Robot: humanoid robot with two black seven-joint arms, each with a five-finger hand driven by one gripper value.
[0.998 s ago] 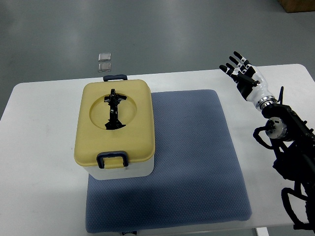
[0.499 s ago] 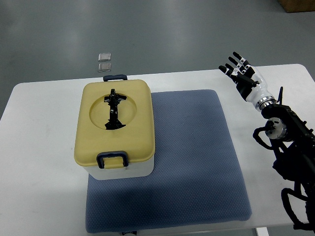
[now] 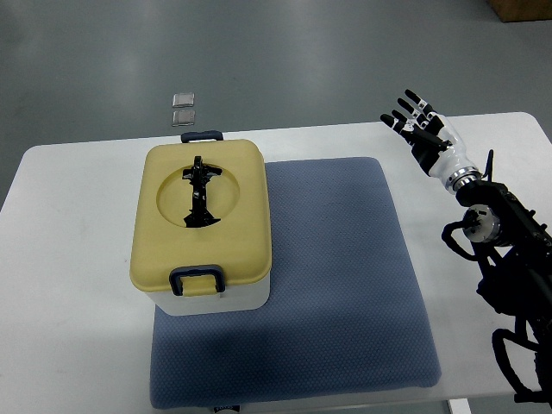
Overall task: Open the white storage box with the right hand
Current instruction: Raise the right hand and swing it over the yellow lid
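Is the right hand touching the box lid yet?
No, the right hand hangs open over the table's far right, well apart from the yellow lid.

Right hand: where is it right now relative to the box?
In the top view the right hand is open near the table's far right edge, beyond the blue mat's far right corner, well apart from the white storage box on the left.

No readable text, labels, brands, numbers, signs anywhere in view
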